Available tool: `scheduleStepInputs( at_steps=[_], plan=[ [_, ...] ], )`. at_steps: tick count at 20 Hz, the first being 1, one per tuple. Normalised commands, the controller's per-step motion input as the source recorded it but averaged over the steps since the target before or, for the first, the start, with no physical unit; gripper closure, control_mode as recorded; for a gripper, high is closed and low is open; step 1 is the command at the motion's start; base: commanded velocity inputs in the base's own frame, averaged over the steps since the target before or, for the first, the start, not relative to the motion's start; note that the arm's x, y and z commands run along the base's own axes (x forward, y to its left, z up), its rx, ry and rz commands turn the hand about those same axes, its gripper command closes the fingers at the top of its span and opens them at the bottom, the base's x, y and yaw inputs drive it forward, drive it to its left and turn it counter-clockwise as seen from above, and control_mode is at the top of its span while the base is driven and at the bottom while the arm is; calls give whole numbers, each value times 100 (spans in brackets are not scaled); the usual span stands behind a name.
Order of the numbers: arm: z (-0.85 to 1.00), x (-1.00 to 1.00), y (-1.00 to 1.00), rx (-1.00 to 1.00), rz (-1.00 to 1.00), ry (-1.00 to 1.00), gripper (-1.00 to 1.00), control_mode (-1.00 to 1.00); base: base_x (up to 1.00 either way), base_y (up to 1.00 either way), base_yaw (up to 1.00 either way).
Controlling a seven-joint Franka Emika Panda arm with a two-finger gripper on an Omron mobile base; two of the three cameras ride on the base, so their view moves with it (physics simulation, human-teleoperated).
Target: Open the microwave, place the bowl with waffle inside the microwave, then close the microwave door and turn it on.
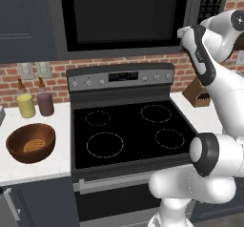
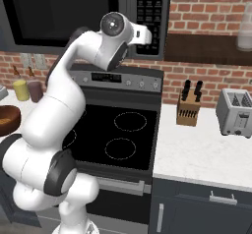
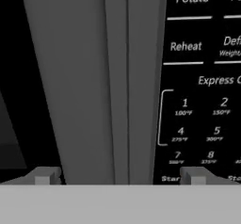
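The dark grey microwave [image 1: 128, 16] hangs over the stove with its door [image 3: 61, 77] closed. My gripper [image 3: 120, 177] is open and right up against the door's right edge. Its fingertips [image 3: 44, 176] stand on either side of the long grey bar handle [image 3: 117, 77], without touching it as far as I can tell. The black keypad [image 3: 202, 77] is just right of the handle. The hand [image 1: 188, 35] is at the microwave's lower right corner. The brown wooden bowl [image 1: 31, 142] sits on the white counter left of the stove, holding the golden waffle [image 1: 33, 146].
A yellow bottle [image 1: 26, 105] and a mauve bottle [image 1: 45, 103] stand behind the bowl. The black stove [image 1: 131, 128] lies below the microwave. On the right counter are a knife block [image 2: 188, 109] and a toaster [image 2: 236, 112].
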Motion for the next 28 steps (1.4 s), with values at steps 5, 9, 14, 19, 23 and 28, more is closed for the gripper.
scheduleStepInputs(
  at_steps=[5, 9, 14, 19, 23, 28],
  plan=[
    [-24, 39, 0, 2, 14, -2, -100, -100, 0, 0, 0],
    [-21, 45, 0, 4, 12, 0, -100, -100, 0, 0, 0],
    [-19, 59, 0, 4, 9, 0, -100, -100, 0, 0, 0],
    [-19, 60, 2, 0, 1, 0, 100, -100, 0, 0, 0],
    [-2, 28, 8, 0, 0, 0, 100, -100, 0, 0, 0],
    [0, 8, 7, 0, 0, 0, 100, -100, 0, 0, 0]
  ],
)
